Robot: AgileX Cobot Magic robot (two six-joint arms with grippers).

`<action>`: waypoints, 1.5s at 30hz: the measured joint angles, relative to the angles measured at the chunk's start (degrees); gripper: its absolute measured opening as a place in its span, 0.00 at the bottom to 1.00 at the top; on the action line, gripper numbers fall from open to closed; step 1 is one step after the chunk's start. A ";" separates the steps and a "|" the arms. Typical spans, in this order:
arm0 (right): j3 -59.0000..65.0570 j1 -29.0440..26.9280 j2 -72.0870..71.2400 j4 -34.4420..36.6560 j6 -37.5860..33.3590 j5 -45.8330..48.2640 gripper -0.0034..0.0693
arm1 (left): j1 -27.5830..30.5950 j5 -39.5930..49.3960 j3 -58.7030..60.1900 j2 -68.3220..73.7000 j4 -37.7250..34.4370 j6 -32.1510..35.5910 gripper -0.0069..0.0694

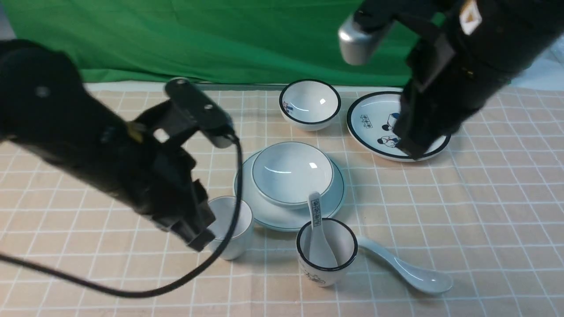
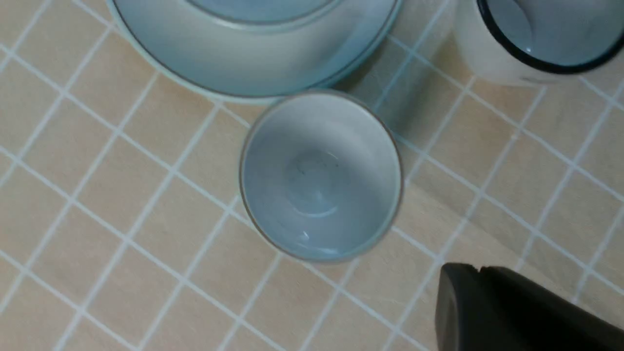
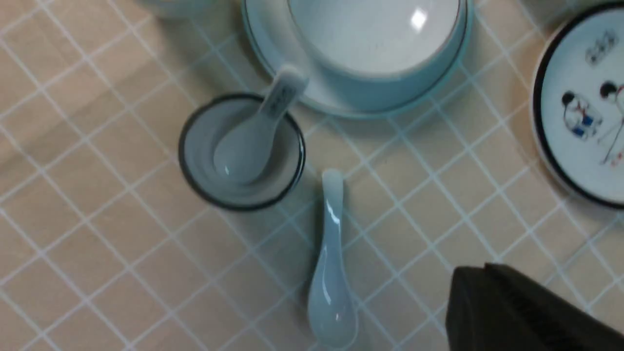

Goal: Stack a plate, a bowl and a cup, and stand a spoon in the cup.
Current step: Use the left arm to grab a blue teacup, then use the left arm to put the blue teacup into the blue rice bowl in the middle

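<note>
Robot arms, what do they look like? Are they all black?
Mostly. Both are chunky and black. The left arm trails a long black cable and has a small yellow tag. The right arm has a silver cylinder and a white sticker with an orange mark.

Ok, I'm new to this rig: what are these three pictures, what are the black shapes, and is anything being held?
The black shapes are the robot's two arms. The wide picture looks forward from between them. The other two look down from a camera on each wrist.

The left fingers hang beside the plain cup, which stands empty on the checked cloth. The right fingers hang near the cartoon plate. Neither holds anything I can see, and both are nearly shut.

In the middle, the bowl sits on the plate. The plain spoon lies flat on the cloth beside a black-rimmed cup, which has a printed spoon standing in it. A black-rimmed bowl is at the back.
</note>
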 joint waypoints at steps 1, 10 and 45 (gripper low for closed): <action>2.07 -0.08 -1.17 -0.03 0.17 -0.15 0.09 | -0.32 0.20 -1.61 1.90 0.46 -0.21 0.21; 20.24 -0.12 -12.40 0.15 1.19 -5.76 0.10 | -0.50 3.86 -9.47 15.38 0.74 -1.17 0.60; 28.16 -0.15 -15.67 -0.12 2.93 -9.37 0.15 | -3.92 11.60 -42.85 33.88 4.37 -2.74 0.15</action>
